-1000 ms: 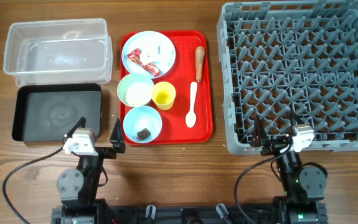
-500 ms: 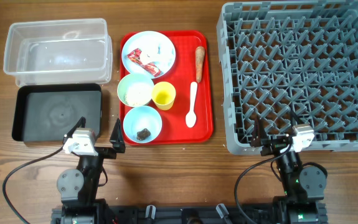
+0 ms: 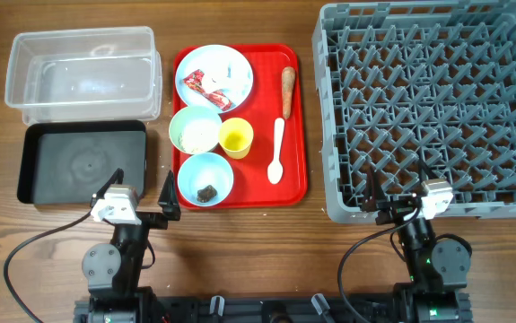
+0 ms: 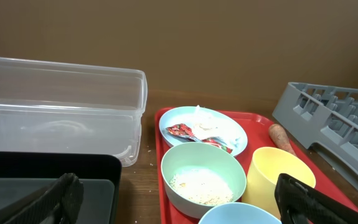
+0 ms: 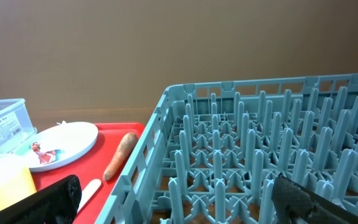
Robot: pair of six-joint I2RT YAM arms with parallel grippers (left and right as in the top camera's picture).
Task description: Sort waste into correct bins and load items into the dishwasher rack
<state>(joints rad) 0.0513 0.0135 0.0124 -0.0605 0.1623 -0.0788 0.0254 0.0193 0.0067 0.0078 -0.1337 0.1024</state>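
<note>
On the flat red tray (image 3: 295,170), a pale blue plate (image 3: 226,63) holds the red wrapper (image 3: 205,85) and white paper (image 3: 232,81). The pale green bowl (image 3: 195,131) holds rice-like grains. The pale blue bowl (image 3: 205,175) holds a brown lump (image 3: 206,192). The yellow cup (image 3: 236,137), white spoon (image 3: 277,151) and carrot stick (image 3: 288,90) lie beside them. The grey rack (image 3: 432,108) stands at the right. My left gripper (image 3: 141,191) is open and empty above the black tray's front right corner. My right gripper (image 3: 398,193) is open and empty at the rack's front edge.
The clear tub (image 3: 83,72) stands behind the black tray at the far left. The left wrist view shows the green bowl (image 4: 203,177) and yellow cup (image 4: 281,174) just ahead. The right wrist view shows the rack's pegs (image 5: 259,143) and the carrot stick (image 5: 121,155).
</note>
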